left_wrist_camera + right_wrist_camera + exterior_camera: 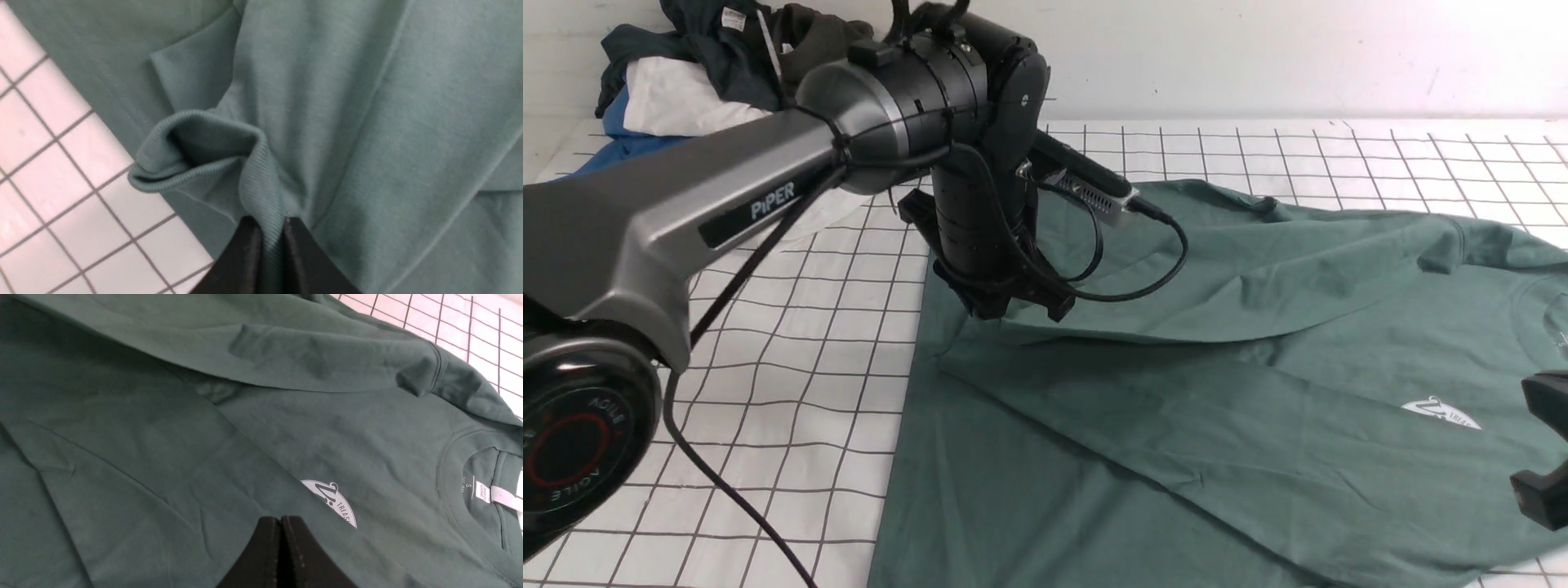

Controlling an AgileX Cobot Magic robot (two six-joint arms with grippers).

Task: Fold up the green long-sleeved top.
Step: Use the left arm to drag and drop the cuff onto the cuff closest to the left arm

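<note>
Front view: green long-sleeved top (1176, 392) of muted sage cotton jersey lies spread on the white table surface ruled with a dark grid (792, 343), covering the field from centre out to 3 o'clock and down to 6 o'clock. Its neck end points toward 3 o'clock. One long sleeve (1258, 269) is laid across the body, running from the shoulder at 2 o'clock toward the centre. The left arm, grey and black, enters from 9 o'clock and ends over the top's edge nearest 9 o'clock. Left wrist view: the black left gripper (269, 237) is closed on the ribbed cuff (196, 151) of that sleeve, with the rib fabric squeezed between the two fingers (245, 253). The cuff mouth bulges open just beyond the tips, above the border between garment and grid. Right wrist view: the black right gripper (281, 522) has its fingers pressed together with nothing between them. The tips are held above the cloth. A white oval chest logo (331, 502) sits just beyond the tips, and an overlying layer of the same fabric cuts off part of it. The ribbed crew neck (449, 490) and a white neck label (500, 496) are visible further on. Front view, 10 to 11 o'clock: a heap of dark, white and blue garments (703, 73) lies well apart from the top.
</note>
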